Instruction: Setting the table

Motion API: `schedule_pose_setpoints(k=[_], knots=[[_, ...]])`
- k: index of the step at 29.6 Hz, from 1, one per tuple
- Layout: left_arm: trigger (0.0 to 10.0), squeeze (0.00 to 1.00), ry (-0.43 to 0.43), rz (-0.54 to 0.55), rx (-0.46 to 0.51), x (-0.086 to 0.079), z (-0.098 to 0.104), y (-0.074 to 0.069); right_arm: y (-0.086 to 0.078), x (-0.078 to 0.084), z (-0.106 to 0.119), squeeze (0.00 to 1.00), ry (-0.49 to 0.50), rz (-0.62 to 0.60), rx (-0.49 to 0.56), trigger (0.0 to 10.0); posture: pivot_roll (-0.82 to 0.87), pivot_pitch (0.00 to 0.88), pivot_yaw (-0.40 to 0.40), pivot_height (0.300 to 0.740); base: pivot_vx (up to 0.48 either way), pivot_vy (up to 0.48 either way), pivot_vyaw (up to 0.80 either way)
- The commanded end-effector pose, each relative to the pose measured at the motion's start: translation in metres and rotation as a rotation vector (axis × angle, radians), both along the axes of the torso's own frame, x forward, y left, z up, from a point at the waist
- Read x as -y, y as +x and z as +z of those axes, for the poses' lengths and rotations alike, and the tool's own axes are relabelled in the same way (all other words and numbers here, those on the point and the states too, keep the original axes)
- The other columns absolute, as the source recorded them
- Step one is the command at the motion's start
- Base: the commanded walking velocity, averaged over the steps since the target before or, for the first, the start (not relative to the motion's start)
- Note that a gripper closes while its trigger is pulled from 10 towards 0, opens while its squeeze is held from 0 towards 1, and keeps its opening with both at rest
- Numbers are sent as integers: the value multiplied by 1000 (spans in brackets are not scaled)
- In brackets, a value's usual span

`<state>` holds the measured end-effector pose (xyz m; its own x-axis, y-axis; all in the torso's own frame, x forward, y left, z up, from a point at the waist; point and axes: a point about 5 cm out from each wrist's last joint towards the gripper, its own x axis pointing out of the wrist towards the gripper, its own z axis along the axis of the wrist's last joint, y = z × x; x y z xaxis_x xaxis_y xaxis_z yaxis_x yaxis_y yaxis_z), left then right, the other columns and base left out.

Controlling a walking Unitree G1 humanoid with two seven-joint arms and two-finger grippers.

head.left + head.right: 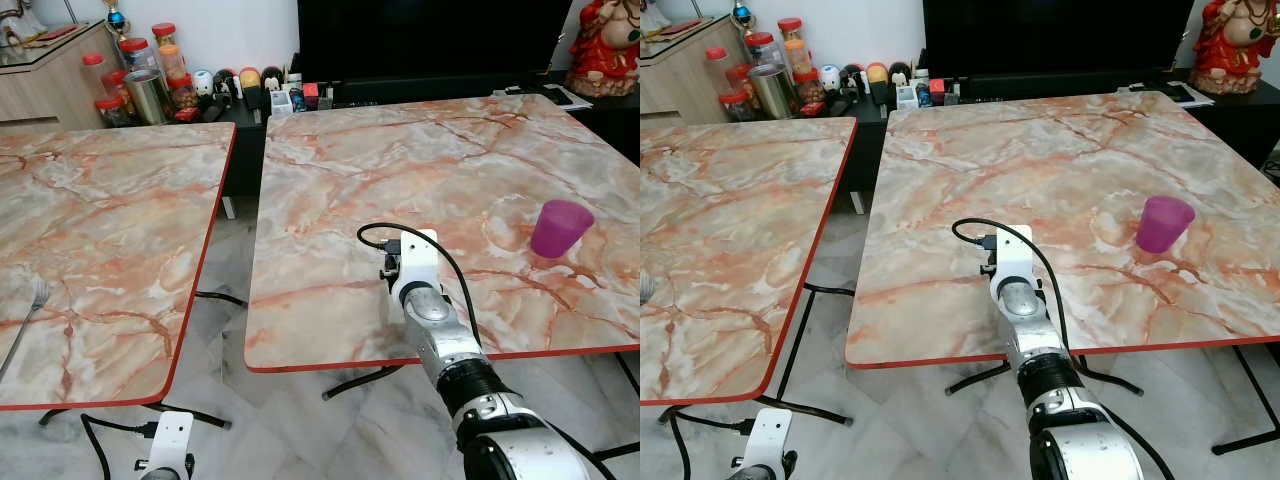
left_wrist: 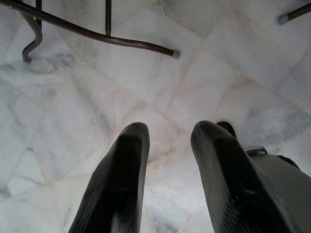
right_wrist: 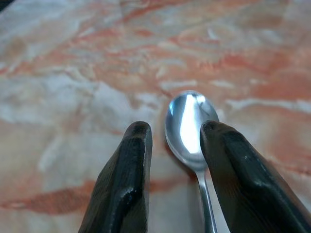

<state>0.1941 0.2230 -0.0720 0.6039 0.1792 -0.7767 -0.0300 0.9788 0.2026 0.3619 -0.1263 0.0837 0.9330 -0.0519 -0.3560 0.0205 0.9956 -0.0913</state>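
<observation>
My right gripper hovers low over the right marble table, its fingers open. A silver spoon lies on the tabletop between them, bowl pointing away and handle running close along one finger. From the head, the right wrist's white housing covers the fingers near the table's front edge. A purple cup stands upright to the right of that wrist. A fork lies at the left table's left edge. My left gripper hangs open over the floor.
A second marble table stands to the left, across a narrow gap with tiled floor and dark table legs. Jars and small items crowd a low cabinet at the back. A dark TV sits behind the right table.
</observation>
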Motion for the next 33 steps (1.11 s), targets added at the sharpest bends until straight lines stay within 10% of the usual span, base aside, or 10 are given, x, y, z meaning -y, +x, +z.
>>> schedule_pose_setpoints(k=[1, 33], knots=[[10000, 0, 1, 3, -14, -2, -2, -4, 3, 0, 2, 0, 0, -2, 6, 10000, -25, 22, 45, 736, 0, 0, 0], [10000, 0, -8, -8, -37, -2, -4, -8, -11, -8, -21, 0, 29, -44, -51, 10000, -29, 29, 53, 736, 0, 0, 0]])
